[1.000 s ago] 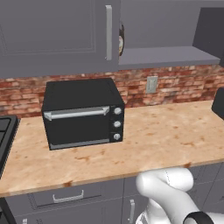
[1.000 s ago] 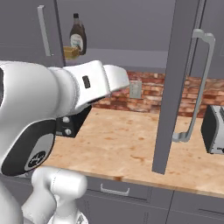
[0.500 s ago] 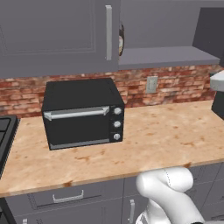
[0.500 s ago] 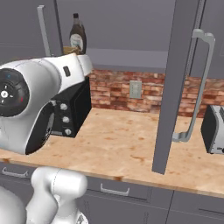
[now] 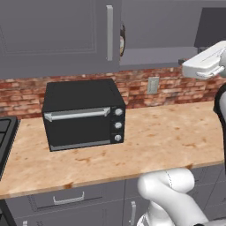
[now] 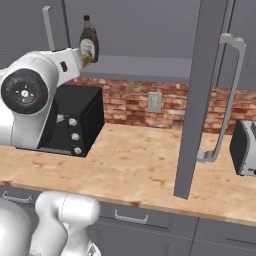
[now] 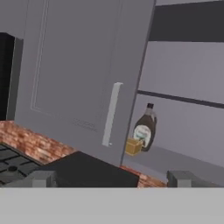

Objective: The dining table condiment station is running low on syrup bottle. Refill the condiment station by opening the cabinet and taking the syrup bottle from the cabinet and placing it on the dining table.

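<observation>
Swinging up and away from the right base camera, the big white arm is now reaching toward the open cabinet (image 6: 150,30), where a second ago it was blocking much of that picture. Its claw (image 7: 111,177) is staying wide open and is holding nothing; the two dark tips are showing far apart in the hand view.

The syrup bottle (image 7: 145,128) is standing upright on the bottom shelf of the cabinet, just past the edge of the closed left door (image 7: 83,65). A small yellow-brown block (image 7: 133,145) is sitting right beside it, maybe touching it (hard to tell). One cabinet door (image 6: 195,100) is hanging open over the counter (image 6: 145,160), with the black toaster oven (image 5: 84,112) sitting below.

I am guessing the bottle is small, stiff and fairly light, with a smooth, slippery skin. Its belly is looking like the best place to squeeze, low and from the sides, because the neck is thin and the bottle could tip. The claw should be coming in slowly so it is not bumping the little block or knocking the bottle over.
</observation>
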